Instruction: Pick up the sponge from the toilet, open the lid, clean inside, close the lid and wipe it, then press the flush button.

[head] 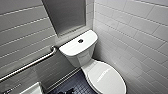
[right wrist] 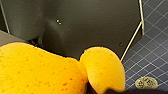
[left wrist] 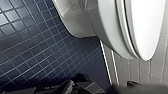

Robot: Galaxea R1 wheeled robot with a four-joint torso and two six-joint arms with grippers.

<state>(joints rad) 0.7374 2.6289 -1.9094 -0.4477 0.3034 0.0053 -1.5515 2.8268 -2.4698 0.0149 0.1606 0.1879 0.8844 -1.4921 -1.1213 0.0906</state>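
Head view is showing the white glossy ceramic toilet (head: 83, 58) standing at 5 o'clock from the middle. Its white smooth oval plastic lid (head: 106, 77) is lying shut over the bowl, so the bowl's inside is being covered. The small round dark flush button (head: 80, 40) is sitting in the middle of the flat tank top, close to centre. A brushed metal grab bar (head: 30, 64) is running along the pale tiled wall at 9 o'clock, and dark blue small-square floor tiles (head: 75, 86) are showing at 6 o'clock. Left wrist view is adding the bowl's curved outer side and the thin seam under the shut lid, seen from low beside the toilet. Dark parts of the left gripper (left wrist: 75, 86) are edging that picture, and I cannot tell whether that claw is released or clenched. Right wrist view is bringing the orange rounded sponge with pinched sides (right wrist: 37, 70) up large and close. The right gripper (right wrist: 93, 89) is grasping it at its waist, clenched on it, with a dark grey panel (right wrist: 87, 25) behind and blue floor tiles beyond.
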